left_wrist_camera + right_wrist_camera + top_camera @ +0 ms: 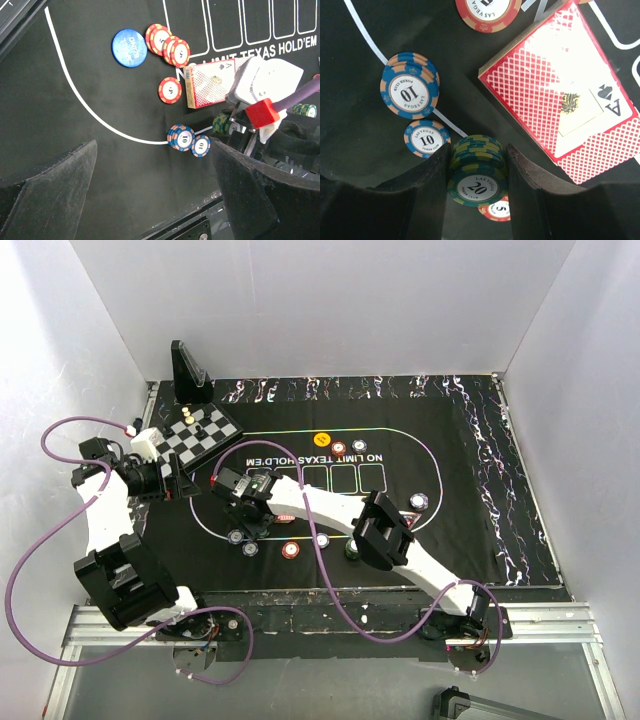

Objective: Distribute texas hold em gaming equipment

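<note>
Clamped between the fingers of right gripper [477, 151]: green chip stack [476, 175], just beside blue chips [411, 92] and red card deck [560, 95]; nothing in left gripper [155, 200], spread wide. Best lifted straight up, squeeze kept level and low so bottom chips don't slip out. Standing upright, "20" face up, axis vertical, round with no long side.

White walls [320, 300]; black marbled table [512, 490]

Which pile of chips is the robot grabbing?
The green stack marked 20, pinched between the right fingers. The blue chips marked 10 lie outside the fingers.
</note>
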